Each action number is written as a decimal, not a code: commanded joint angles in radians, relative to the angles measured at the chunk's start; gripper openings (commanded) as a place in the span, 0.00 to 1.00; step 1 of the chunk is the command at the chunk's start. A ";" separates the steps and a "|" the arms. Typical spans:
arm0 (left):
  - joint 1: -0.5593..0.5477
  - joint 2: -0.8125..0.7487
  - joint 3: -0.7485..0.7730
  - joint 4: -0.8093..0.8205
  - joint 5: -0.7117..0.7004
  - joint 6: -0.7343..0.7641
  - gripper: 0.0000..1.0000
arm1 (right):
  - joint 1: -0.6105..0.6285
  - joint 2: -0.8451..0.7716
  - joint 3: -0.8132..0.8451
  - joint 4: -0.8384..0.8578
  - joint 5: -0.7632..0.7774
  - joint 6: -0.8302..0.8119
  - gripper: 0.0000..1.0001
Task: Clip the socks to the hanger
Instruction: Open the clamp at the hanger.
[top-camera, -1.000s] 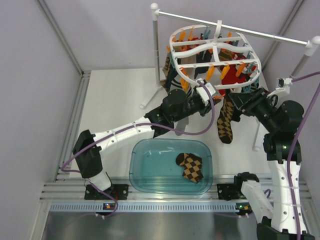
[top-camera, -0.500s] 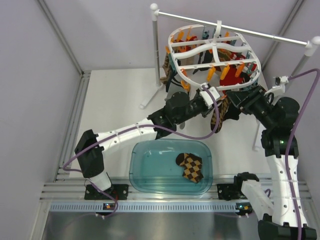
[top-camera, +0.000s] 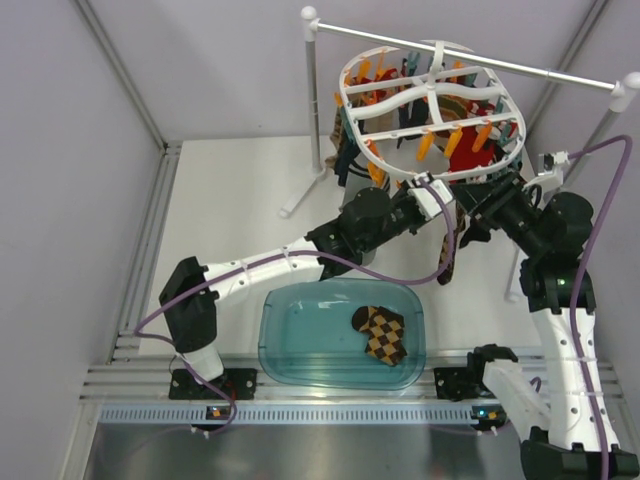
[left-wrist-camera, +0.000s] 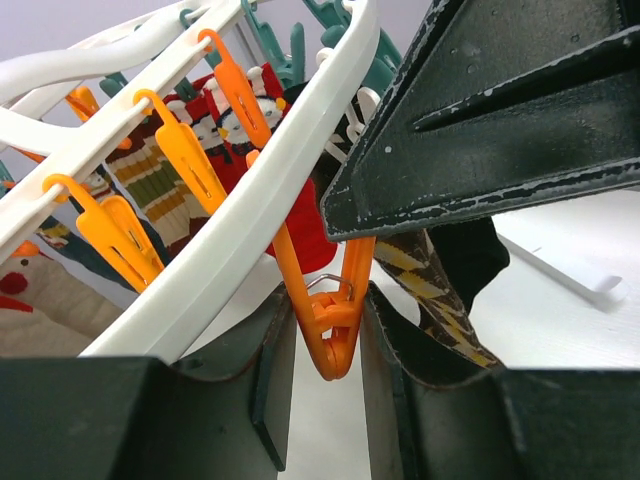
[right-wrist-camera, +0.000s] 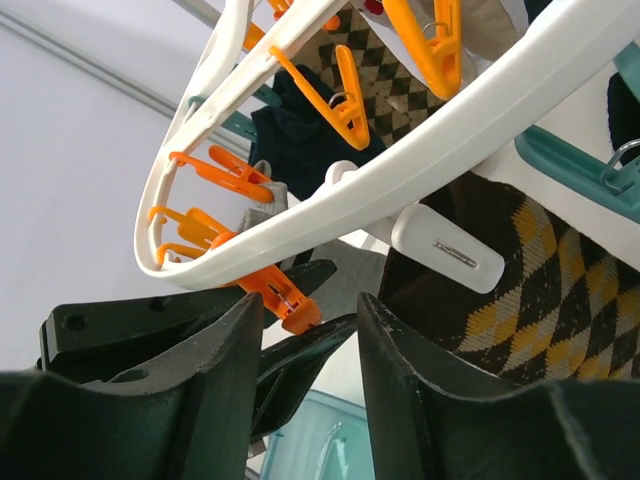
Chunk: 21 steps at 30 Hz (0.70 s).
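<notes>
Tub: a clear teal tub (top-camera: 296, 345) sits on the white tabletop (top-camera: 230, 200) at 6 o'clock in the top view, just beyond the arm bases.
Loose sock: a brown-and-mustard diamond-check loose sock (top-camera: 380, 333) lies flat in the tub, toward its 3 o'clock end.
Left pincer: the left pincer (left-wrist-camera: 327, 320) is clenched on an orange clip (left-wrist-camera: 335, 345) that dangles from the hanger's rim, with one finger pressed against each side of it.
Right pincer: the right pincer (right-wrist-camera: 310, 310) is released. Its fingers stand apart with the left pincer's orange clip seen between them, and it faces the left pincer from 3 o'clock, close under the rim.
Hanging sock: the hanging sock (right-wrist-camera: 540, 290), in the same check, droops between the two pincers, just beside the right one's finger. Its cuff goes up behind the rim, and I cannot tell what holds it there.
Hanger: the white oval hanger (left-wrist-camera: 250, 225) hangs at 1 o'clock in the top view, tilted. Orange and teal clips hang from it, and red, dark and patterned socks hang below.
Rack: the hanger's hook hangs on the straight white rod (top-camera: 560, 73) farthest back.
</notes>
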 joint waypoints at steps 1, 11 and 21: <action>-0.009 0.010 0.039 0.031 -0.020 0.027 0.00 | 0.015 0.000 0.010 0.005 0.022 -0.001 0.41; -0.026 0.010 0.039 0.037 -0.003 0.052 0.00 | 0.048 0.018 0.007 0.028 0.030 0.004 0.24; -0.023 -0.036 0.017 0.006 0.044 -0.019 0.28 | 0.049 0.035 0.032 0.031 0.040 -0.048 0.00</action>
